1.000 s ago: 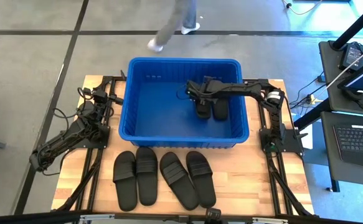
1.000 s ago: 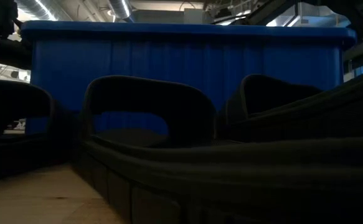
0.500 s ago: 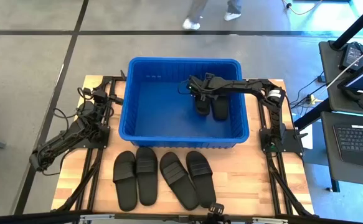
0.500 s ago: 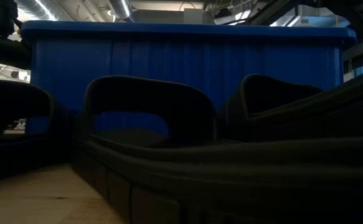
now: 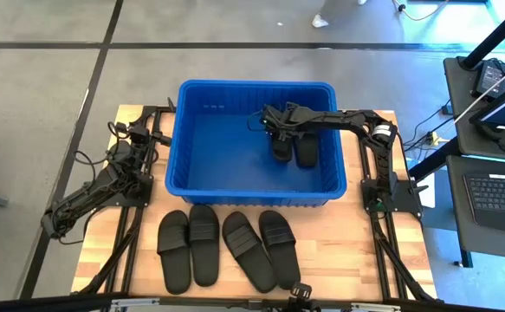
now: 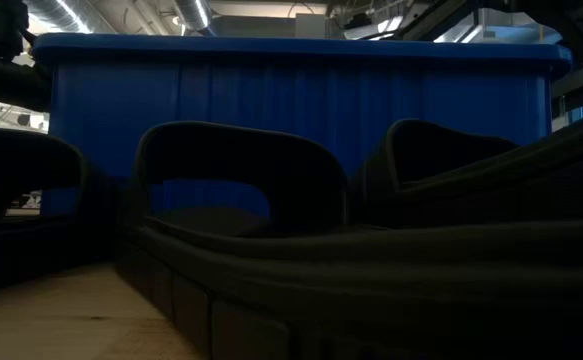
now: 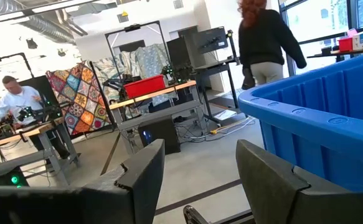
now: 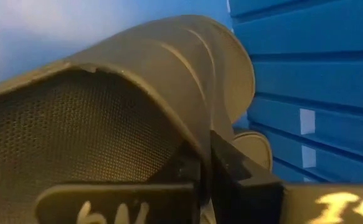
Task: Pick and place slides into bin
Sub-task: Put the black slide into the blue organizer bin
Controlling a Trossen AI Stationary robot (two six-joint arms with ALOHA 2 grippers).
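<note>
Two black slides sit inside the blue bin (image 5: pixel 191 139), near its right wall. My right gripper (image 5: pixel 275 124) reaches into the bin from the right and is shut on the left one (image 5: pixel 282 147). The other (image 5: pixel 307 150) lies beside it. Several more slides (image 5: pixel 204 245) lie sole-down in a row on the table in front of the bin, and they fill the low view (image 6: pixel 236 170). My left gripper (image 7: pixel 197 186) stands open and holds nothing. It is at the table's left, beside the bin's left wall (image 7: pixel 330 124). My right gripper pinches the edge of the slide's strap (image 8: pixel 197 140) between its two fingers. One finger is on the meshed inner side, the other on the smooth outer side. The fingers slant down from the table's right. Whether the slide's sole rests on the bin floor I cannot tell.
The bin's left half shows bare blue floor (image 5: pixel 222 152). Bare wooden table (image 5: pixel 360 251) lies to the right of the row of slides. A desk with a laptop (image 5: pixel 499 186) stands off the table's right side. A person (image 7: pixel 265 40) walks in the room beyond.
A person beyond the table's far edge has walked off toward the right. Both grippers and the slides have kept their places.
</note>
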